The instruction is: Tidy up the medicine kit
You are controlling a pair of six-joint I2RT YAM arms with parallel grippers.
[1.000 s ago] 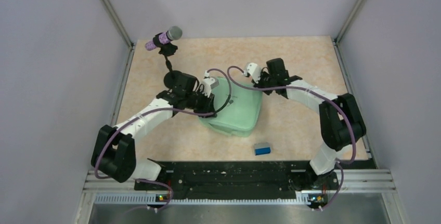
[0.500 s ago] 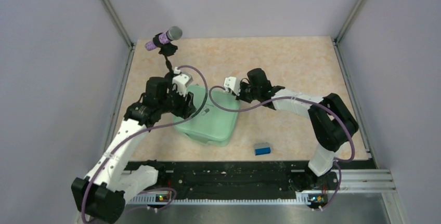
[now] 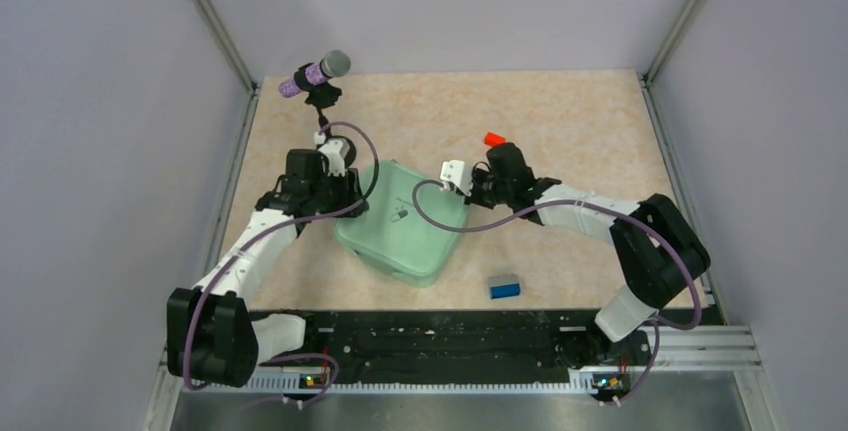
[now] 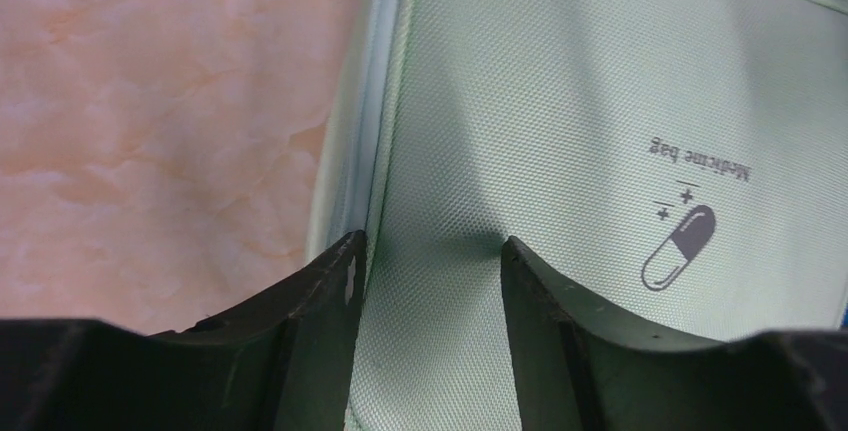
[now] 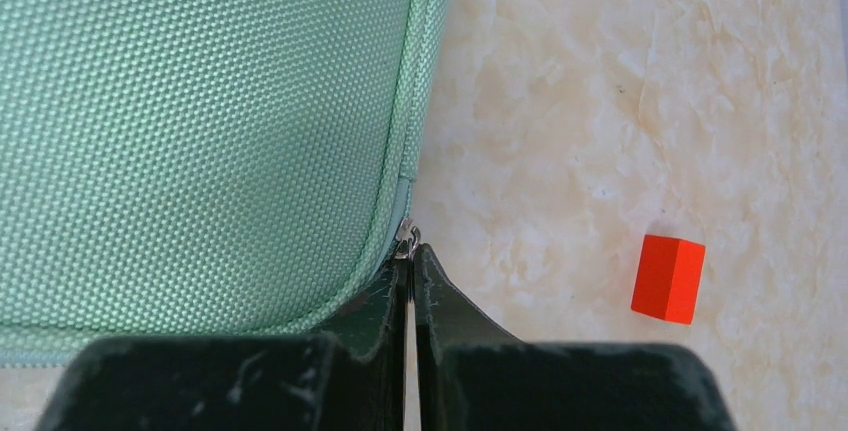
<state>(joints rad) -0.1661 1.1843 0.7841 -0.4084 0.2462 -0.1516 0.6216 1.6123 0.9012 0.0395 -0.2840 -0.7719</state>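
Right wrist view showed our right gripper (image 5: 410, 256) pinched almost shut on the small metal zipper pull (image 5: 405, 241) at a rounded corner of the medicine kit (image 5: 200, 131), with an orange-red block (image 5: 668, 278) lying apart on the table (image 5: 560, 71). Our left gripper (image 4: 432, 246) sat spread wide at the kit's left edge, one finger by the seam and the other on the lid near the pill icon (image 4: 678, 248); we could not tell whether it pressed down. The kit lay flat mid-table between both arms, its lid down, with a blue block (image 3: 503, 286) nearer the bases. We judged the step to be unzipping. The pull should follow the seam's curve rather than be drawn away from it, while the left gripper kept the case from sliding, since so thin a tab could slip free.
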